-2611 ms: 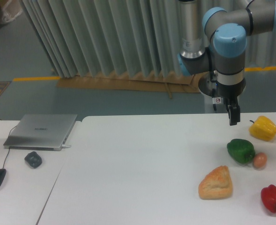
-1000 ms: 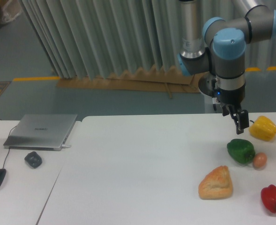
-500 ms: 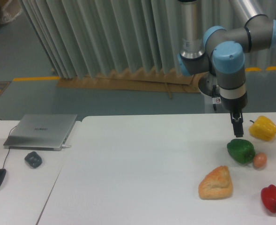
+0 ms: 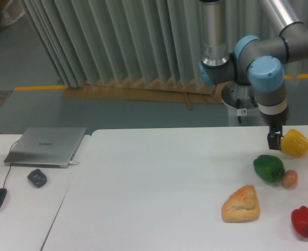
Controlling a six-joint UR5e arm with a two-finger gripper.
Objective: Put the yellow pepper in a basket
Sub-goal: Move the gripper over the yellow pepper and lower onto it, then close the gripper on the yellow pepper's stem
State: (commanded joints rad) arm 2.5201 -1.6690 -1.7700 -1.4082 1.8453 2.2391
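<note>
The glossy, lumpy yellow bell pepper sits at the far right of the white tabletop. The robot's dark two-finger gripper hangs just left of it, touching or nearly so; whether its jaws are released or clenched cannot be told. A shiny green bell pepper lies nearer.

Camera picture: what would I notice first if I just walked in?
Probably the big grey and blue robot arm at the upper right, its black gripper right beside the glossy yellow pepper. Near it on the white table lie a green pepper, a red pepper and a golden bread roll.
</note>
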